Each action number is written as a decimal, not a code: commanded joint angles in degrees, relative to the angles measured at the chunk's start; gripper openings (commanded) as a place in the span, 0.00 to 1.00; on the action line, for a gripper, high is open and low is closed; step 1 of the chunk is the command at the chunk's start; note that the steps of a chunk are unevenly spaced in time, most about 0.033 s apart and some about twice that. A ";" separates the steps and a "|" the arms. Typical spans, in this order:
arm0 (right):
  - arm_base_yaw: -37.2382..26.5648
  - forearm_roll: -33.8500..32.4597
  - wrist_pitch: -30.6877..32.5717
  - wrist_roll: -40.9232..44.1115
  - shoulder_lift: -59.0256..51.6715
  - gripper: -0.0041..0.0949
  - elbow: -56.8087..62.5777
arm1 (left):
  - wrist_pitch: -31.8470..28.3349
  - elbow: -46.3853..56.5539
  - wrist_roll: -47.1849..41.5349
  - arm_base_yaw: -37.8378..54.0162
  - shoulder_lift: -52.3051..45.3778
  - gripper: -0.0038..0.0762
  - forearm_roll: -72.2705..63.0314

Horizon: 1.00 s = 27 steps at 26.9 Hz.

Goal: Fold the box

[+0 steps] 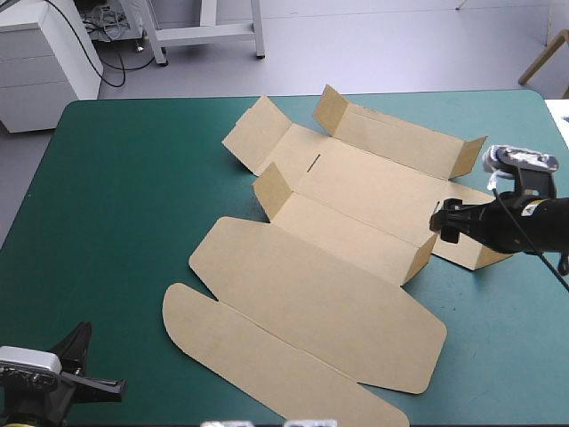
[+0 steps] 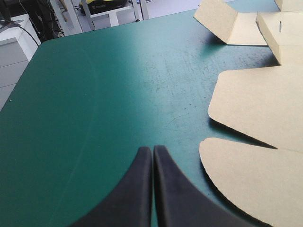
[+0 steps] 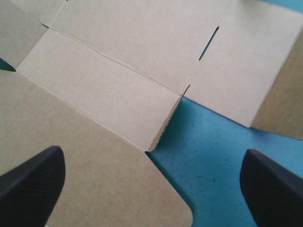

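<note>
The brown box (image 1: 356,205) lies as a cut sheet across the middle of the teal-green cover, its big lid flaps (image 1: 293,356) flat toward the near edge and several small end flaps raised. My right gripper (image 1: 442,222) hovers open over the box's right end. In the right wrist view, the gripper (image 3: 151,153) has its black fingers (image 3: 33,179) wide apart above a panel corner (image 3: 118,56). My left gripper (image 1: 107,387) rests at the near left corner of the table. In its own view it is shut (image 2: 152,151) and empty, with the rounded flaps (image 2: 265,104) beside it.
A broad stretch of bare teal-green cover (image 1: 116,196) lies left of the box. More bare cover (image 1: 507,338) shows at the near right. A white cabinet (image 1: 44,53) stands beyond the table's far left corner.
</note>
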 commanded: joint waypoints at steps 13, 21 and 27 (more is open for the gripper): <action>4.12 4.41 -13.40 5.10 18.32 0.97 4.68 | -4.28 -1.28 -0.06 -0.31 -0.67 0.04 -0.28; 8.32 -1.10 -14.34 16.41 23.12 0.92 8.03 | -4.28 -1.28 -0.06 -0.31 -0.67 0.04 -0.28; 8.21 -1.06 -14.67 20.79 22.99 0.80 9.62 | -4.28 -1.28 -0.06 -0.31 -0.67 0.04 -0.28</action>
